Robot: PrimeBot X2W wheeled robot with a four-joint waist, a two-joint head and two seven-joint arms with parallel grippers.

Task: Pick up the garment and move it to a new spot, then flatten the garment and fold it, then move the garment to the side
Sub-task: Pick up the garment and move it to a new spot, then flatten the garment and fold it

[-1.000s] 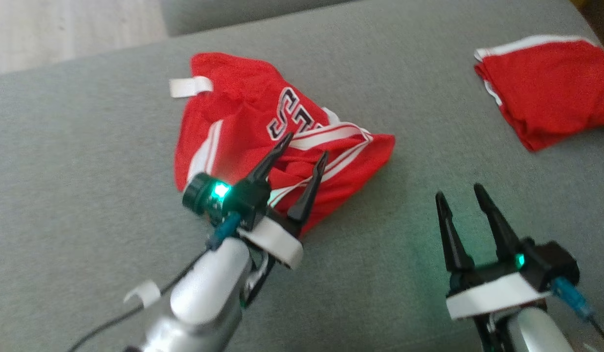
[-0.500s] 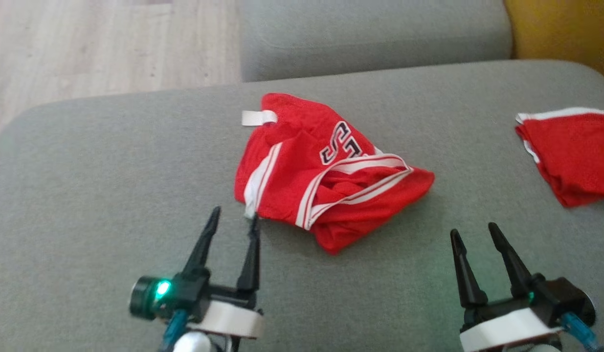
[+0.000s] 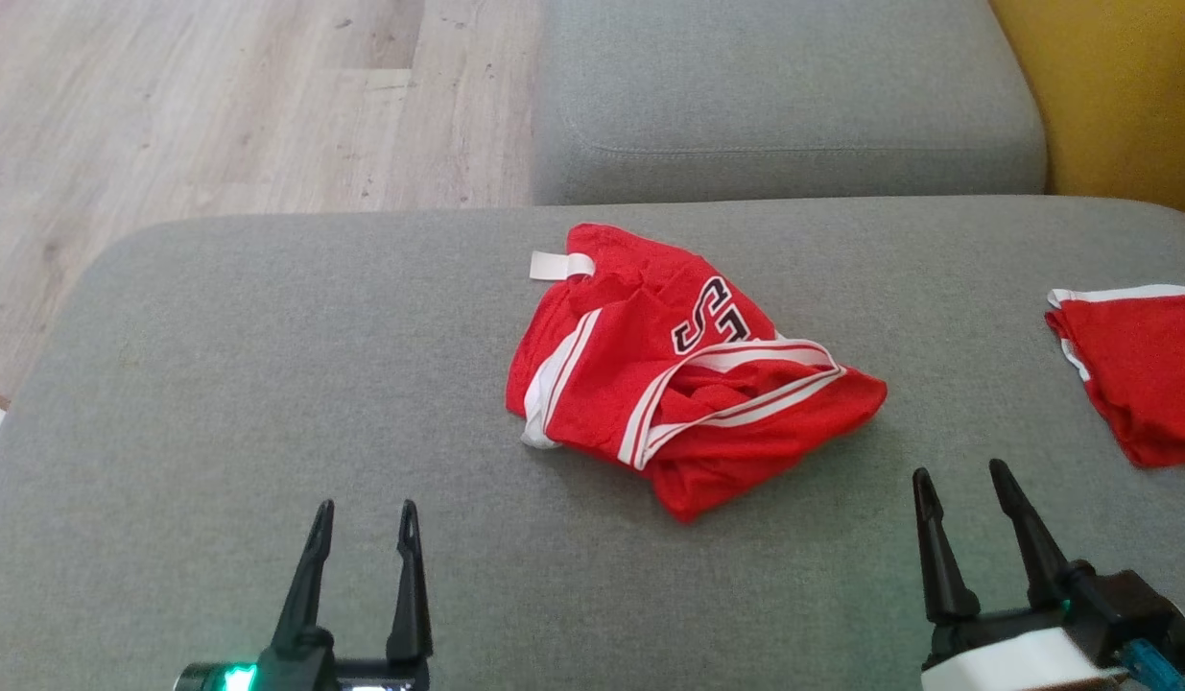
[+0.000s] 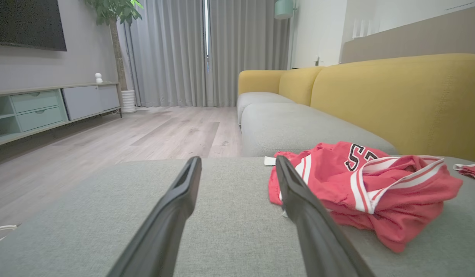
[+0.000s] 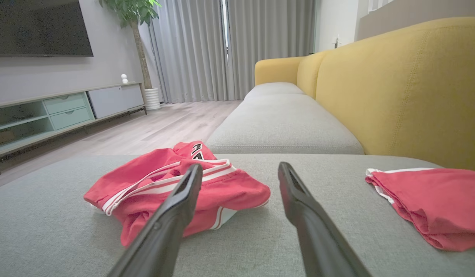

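Observation:
The garment [image 3: 688, 374] is a red jersey with white stripes and black lettering, lying crumpled in the middle of the grey sofa cushion [image 3: 218, 384]. It appears in the left wrist view [image 4: 360, 184] right of my fingers and in the right wrist view [image 5: 172, 184] to the left. My left gripper [image 3: 365, 518] is open at the lower left, well short of the garment, holding nothing. My right gripper [image 3: 961, 480] is open at the lower right, also apart from it and empty.
A second red garment [image 3: 1134, 365], folded, lies at the cushion's right edge [image 5: 433, 204]. Another grey cushion [image 3: 784, 106] adjoins behind. A yellow backrest [image 3: 1120, 96] rises on the right. Wooden floor [image 3: 199, 115] lies beyond the far left edge.
My left gripper has drawn back off the garment toward the lower left, leaving it lying on the cushion. The head camera has tilted up, showing more floor and sofa. The right gripper stays put.

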